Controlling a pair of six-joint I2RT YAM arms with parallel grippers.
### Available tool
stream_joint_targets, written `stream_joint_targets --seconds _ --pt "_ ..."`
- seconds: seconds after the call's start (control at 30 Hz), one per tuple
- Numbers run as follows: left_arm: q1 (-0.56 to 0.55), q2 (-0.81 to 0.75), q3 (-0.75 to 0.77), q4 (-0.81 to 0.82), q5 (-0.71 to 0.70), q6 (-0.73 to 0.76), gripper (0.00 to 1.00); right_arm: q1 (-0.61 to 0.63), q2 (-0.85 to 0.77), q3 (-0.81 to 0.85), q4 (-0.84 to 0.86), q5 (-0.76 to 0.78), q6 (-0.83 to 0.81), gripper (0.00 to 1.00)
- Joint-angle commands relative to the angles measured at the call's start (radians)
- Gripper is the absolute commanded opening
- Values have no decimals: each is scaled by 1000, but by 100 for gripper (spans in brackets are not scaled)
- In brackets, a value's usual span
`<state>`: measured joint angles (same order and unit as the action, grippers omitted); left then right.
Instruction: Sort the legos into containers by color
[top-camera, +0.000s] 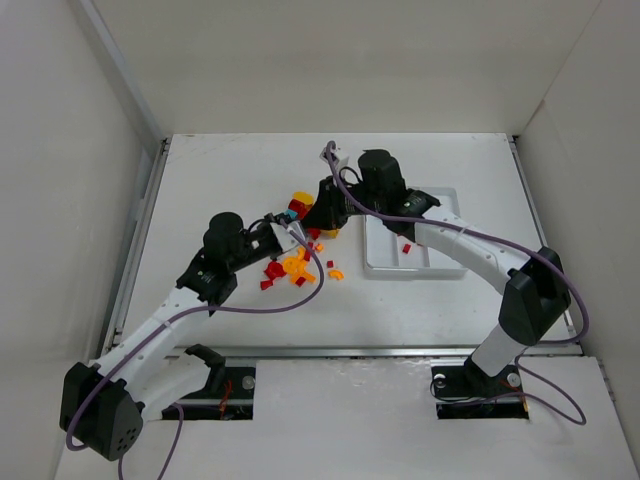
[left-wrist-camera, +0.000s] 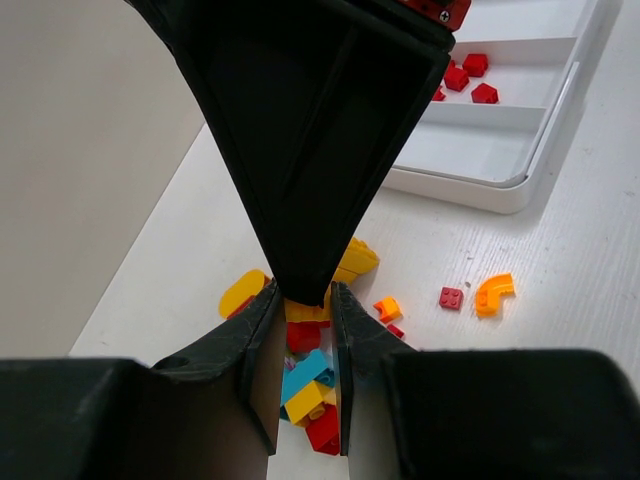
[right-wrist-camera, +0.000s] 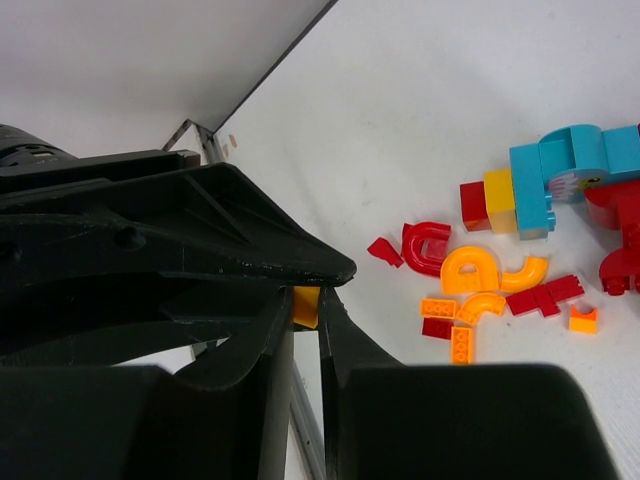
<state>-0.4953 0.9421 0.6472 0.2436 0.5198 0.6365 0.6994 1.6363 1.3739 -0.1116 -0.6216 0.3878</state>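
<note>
We see the left gripper (left-wrist-camera: 302, 300) at the bottom, its two black fingers (left-wrist-camera: 255, 340) very close together. Seen through the thin gap between them are legos (left-wrist-camera: 306, 385) on the bench below, red, blue, yellow and red. A yellow lego (left-wrist-camera: 305, 312) sits at the top of the gap, and the pointed tip of the right gripper (left-wrist-camera: 303, 288) points down right onto it. On the white bench (left-wrist-camera: 560, 330) nearby lie a small red lego (left-wrist-camera: 451, 297), a bent orange lego (left-wrist-camera: 494, 293) and a tiny orange lego (left-wrist-camera: 388, 307). The white tray (left-wrist-camera: 500, 185) is up on the right, with red legos (left-wrist-camera: 465, 75) in one part.
</note>
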Motion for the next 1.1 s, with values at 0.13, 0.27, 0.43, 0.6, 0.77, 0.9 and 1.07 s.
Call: stream_joint_targets --seconds 0.13,0.27,0.43,0.6,0.77,0.9,1.07 --pt "-15 -14 0 122 60 -21 5 17 -16 16 41 -58 -36 0" --pt "-15 -14 0 122 60 -21 40 17 -26 16 41 -58 -36 0" --pt "-15 -14 -9 122 60 -21 63 17 -35 7 41 -58 -46 0" --pt "-15 -23 -9 111 51 -12 79 17 -55 -18 41 -1 -46 0" --pt "-15 -32 -9 66 19 -12 90 -112 -111 -94 41 74 -37 0" --pt "-15 -42 -9 26 10 -12 100 -271 -153 -163 -42 206 -73 0" --pt "-15 -61 -43 -7 -9 -30 100 -429 -152 -171 -218 440 -214 0"
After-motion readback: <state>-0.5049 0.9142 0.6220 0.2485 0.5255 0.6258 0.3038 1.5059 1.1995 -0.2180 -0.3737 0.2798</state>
